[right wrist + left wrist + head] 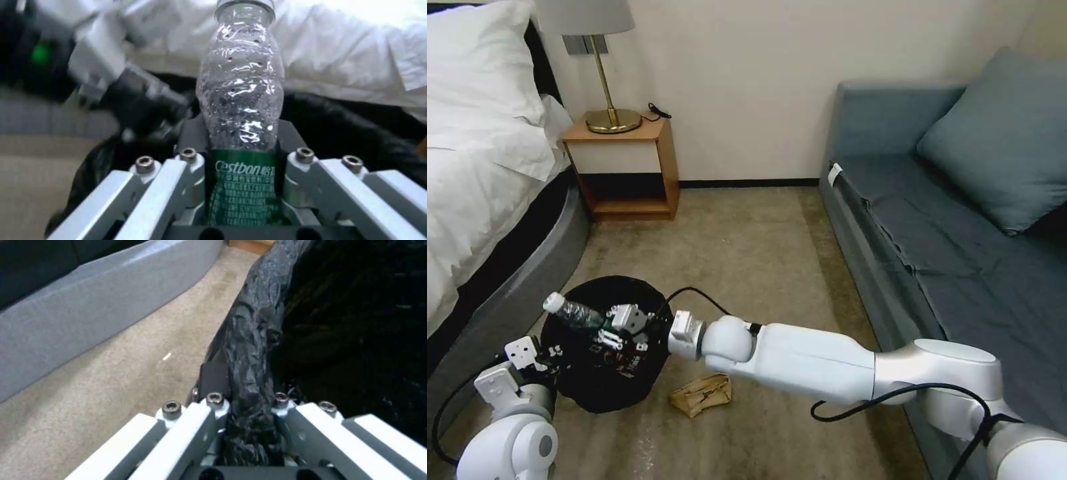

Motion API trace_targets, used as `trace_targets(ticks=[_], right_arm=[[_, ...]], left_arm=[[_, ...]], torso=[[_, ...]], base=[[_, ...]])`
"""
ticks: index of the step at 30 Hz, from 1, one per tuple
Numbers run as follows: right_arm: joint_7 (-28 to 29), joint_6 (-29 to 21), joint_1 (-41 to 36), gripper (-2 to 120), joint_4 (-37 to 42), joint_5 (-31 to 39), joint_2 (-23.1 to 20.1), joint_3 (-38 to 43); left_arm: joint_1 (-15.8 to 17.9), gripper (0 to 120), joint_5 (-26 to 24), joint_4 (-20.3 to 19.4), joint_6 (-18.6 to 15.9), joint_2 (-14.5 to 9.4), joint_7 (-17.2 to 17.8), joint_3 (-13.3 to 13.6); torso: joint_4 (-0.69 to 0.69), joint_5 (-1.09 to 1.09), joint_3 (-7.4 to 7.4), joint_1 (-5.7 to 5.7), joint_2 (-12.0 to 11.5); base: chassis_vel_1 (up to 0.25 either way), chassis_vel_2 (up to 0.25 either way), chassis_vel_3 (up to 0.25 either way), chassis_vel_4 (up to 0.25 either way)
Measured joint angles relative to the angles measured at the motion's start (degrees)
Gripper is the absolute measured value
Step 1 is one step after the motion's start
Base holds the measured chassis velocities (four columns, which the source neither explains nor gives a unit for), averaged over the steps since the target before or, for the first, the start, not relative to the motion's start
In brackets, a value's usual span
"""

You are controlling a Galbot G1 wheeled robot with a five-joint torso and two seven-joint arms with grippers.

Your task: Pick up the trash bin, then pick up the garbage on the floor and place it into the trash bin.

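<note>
Bin pickup done: left gripper [249,413] clamped on crinkly bag-lined rim of trash bin [604,393], bin held low at robot's left, close to carpet [747,253], beside bed base [514,293]. Cannot tell whether bin bottom touches carpet.

Right gripper [242,166] opening around clear bottle [242,100] at green label [242,190], neck pointing away from wrist toward bed. In head view, bottle [574,312] lying roughly level over bin mouth, cap end past far-left rim, right gripper [627,320] above opening. Not yet released.

Inside bin: some reddish and brown bits visible near bottom under gripper, probably wrappers already dropped in, too dark and small to confirm.

Left on floor: crumpled tan paper bag [702,395], just beside bin on robot's right, under right forearm. No other litter spotted on carpet.

Progress judgement: well past halfway. Remaining: drop bottle into bin, then fetch paper bag and drop that too. Bottle lying across the opening could catch on rim if let go as is; tipping down first looks safer.
</note>
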State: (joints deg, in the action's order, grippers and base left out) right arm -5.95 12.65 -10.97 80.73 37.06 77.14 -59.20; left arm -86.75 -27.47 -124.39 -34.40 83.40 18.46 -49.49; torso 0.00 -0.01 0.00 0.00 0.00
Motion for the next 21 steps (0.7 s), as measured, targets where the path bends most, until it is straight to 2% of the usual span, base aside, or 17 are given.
trace_targets(ticks=[3, 4, 7, 11, 12, 13, 16, 21], right_arm=[[0.1, -0.2, 0.0, 35, -0.2, -1.1, -0.5, -0.5], [0.1, -0.2, 0.0, 35, -0.2, -1.1, -0.5, -0.5], [-0.2, -0.3, 0.0, 50, -0.3, -1.8, -0.6, -0.2], [-0.3, -0.4, 0.0, 57, -0.3, -2.1, -0.6, 0.2], [-0.4, -0.5, 0.0, 67, -0.4, -2.4, -0.6, 0.4], [-0.4, -0.5, 0.0, 67, -0.4, -2.4, -0.6, 0.4], [-0.6, -0.7, 0.0, 82, -0.4, -2.9, -0.7, 0.8], [0.5, -0.9, -0.2, 98, 0.1, -3.2, -0.5, 4.9]], left_arm=[[0.1, 3, 0.2, 0.0, 0.0, 0.1, 0.0, 0.3], [0.1, 3, 0.2, 0.0, 0.0, 0.1, 0.0, 0.3], [0.2, 3, 0.3, 0.0, -0.1, 0.2, 0.1, 0.5], [0.2, 3, 0.4, 0.0, -0.1, 0.3, 0.1, 0.6], [0.2, 3, 0.4, -0.1, -0.1, 0.3, 0.1, 0.6], [0.2, 3, 0.4, -0.1, -0.1, 0.3, 0.1, 0.6], [0.2, 3, 0.5, -0.1, -0.1, 0.3, 0.1, 0.6], [0.3, 3, 0.5, -0.1, -0.3, 0.2, 0.1, 0.5]], torso=[[0.00, 0.01, 0.00, 0.00, 0.0], [0.00, 0.01, 0.00, 0.00, 0.0], [0.00, 0.01, 0.00, 0.00, 0.0], [0.00, 0.01, 0.00, 0.00, 0.0], [0.00, 0.01, 0.00, 0.00, 0.0], [0.00, 0.01, 0.00, 0.00, 0.0], [0.00, 0.01, 0.00, 0.00, 0.0], [0.01, 0.01, 0.00, 0.00, 0.0]], base=[[0.000, 0.000, 0.000, 0.000], [0.000, 0.000, 0.000, 0.000], [0.000, 0.000, 0.000, 0.000], [0.000, 0.000, 0.000, 0.000], [0.000, 0.000, 0.000, 0.000], [0.000, 0.000, 0.000, 0.000], [0.000, 0.000, 0.000, 0.000], [0.000, 0.000, 0.000, 0.000]])
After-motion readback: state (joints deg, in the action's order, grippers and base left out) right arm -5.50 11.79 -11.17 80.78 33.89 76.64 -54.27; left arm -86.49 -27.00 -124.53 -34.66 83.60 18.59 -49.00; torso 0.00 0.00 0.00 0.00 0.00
